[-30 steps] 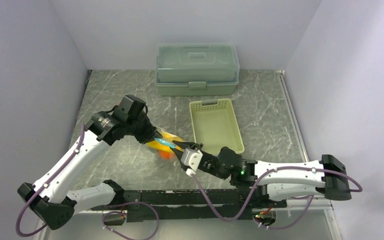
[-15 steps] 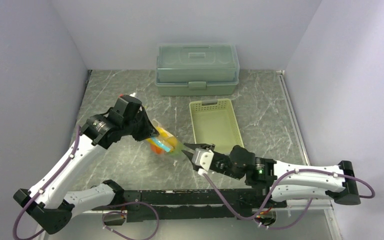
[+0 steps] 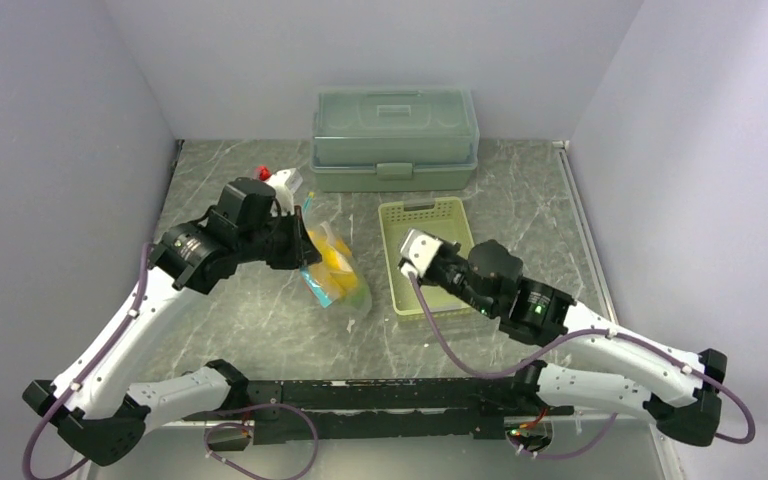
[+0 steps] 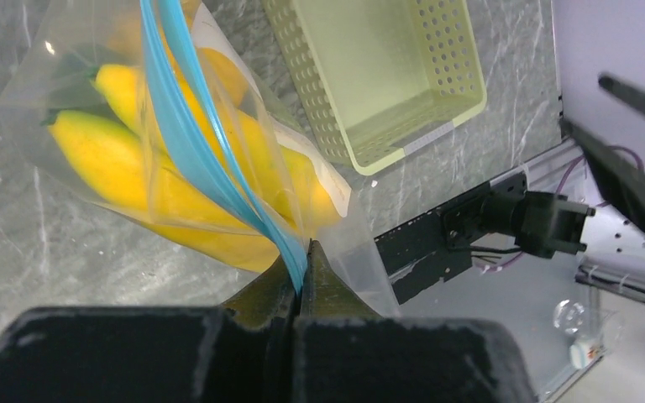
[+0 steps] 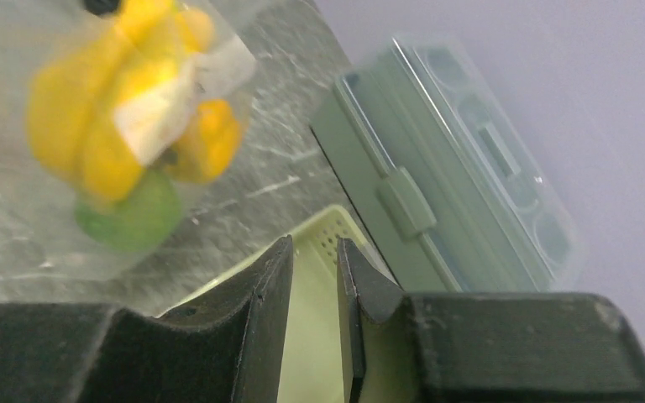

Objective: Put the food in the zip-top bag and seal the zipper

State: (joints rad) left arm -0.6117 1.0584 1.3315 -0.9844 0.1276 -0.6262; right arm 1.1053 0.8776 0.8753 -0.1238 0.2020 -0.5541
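Observation:
The clear zip-top bag (image 3: 340,280) holds the food: yellow bananas (image 4: 126,159), orange pieces and a light green round fruit (image 5: 130,220). My left gripper (image 4: 302,262) is shut on the teal-blue zipper (image 4: 193,151) near the middle of the bag's mouth, and the bag trails from it toward the table's front. In the top view the left gripper (image 3: 300,250) sits at the bag's upper left. My right gripper (image 5: 315,252) is open with nothing between its fingers. It hovers over the pale green basket, apart from the bag, seen from above as the right gripper (image 3: 412,258).
The pale green slotted basket (image 3: 455,225) stands right of the bag. A large translucent green lidded box (image 3: 395,135) sits against the back wall. Grey walls close in both sides, and a black rail (image 3: 380,395) runs along the near edge.
My right gripper has moved away from the bag's end and swung up and right over the basket. The left gripper has risen a little, still holding the zipper, and the bag followed.

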